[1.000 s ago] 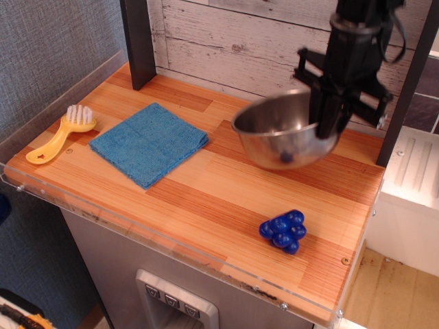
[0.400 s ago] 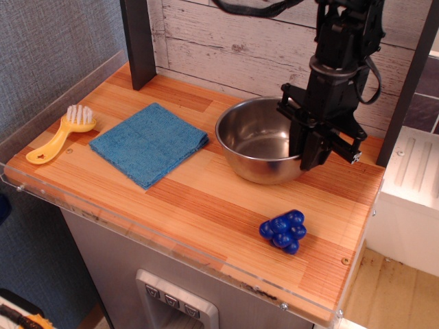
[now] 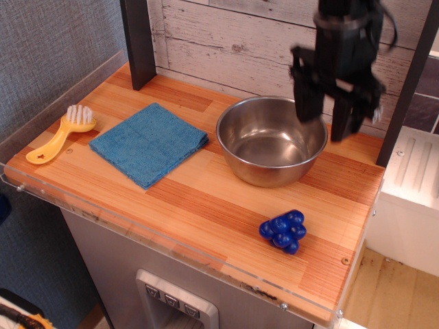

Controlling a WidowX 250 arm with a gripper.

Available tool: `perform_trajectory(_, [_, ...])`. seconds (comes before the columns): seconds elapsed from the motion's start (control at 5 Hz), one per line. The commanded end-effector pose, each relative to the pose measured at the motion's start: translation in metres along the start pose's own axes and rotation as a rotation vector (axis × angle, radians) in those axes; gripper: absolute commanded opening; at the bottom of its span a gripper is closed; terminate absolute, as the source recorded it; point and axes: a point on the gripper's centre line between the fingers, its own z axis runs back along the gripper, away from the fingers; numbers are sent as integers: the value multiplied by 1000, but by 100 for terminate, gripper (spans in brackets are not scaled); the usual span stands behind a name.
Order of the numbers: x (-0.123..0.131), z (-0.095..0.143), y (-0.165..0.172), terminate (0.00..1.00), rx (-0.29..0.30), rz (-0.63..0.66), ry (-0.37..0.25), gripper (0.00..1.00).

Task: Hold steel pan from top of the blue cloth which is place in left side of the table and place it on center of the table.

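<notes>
Above the steel pan's [image 3: 271, 140] two-o'clock rim my gripper [image 3: 328, 127] hung wide, holding nothing; the pan sat on the worktop [image 3: 206, 199], blue cloth [image 3: 149, 143] just beside at nine o'clock.

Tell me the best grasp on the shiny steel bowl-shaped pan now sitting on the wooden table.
Pinch the rolled rim of the steel pan from above, one finger inside and one outside. It sits upright, is deep and has no handle, so the wall is too wide to span. The open gripper hangs over the right rim, the nearest side.
</notes>
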Motion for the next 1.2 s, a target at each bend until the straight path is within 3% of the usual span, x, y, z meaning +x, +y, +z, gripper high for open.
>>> perform_trajectory(0.0, [-65, 105, 29, 0, 130, 279, -48, 100])
perform_trajectory(0.2, [-114, 115, 36, 0, 158, 378, -30, 100])
perform_trajectory(0.4, [-139, 115, 34, 0, 138, 407, -25, 100])
perform_trajectory(0.8, [-147, 112, 34, 0, 121, 397, -23, 100])
perform_trajectory(1.0, [-147, 112, 34, 100, 121, 397, -23, 100])
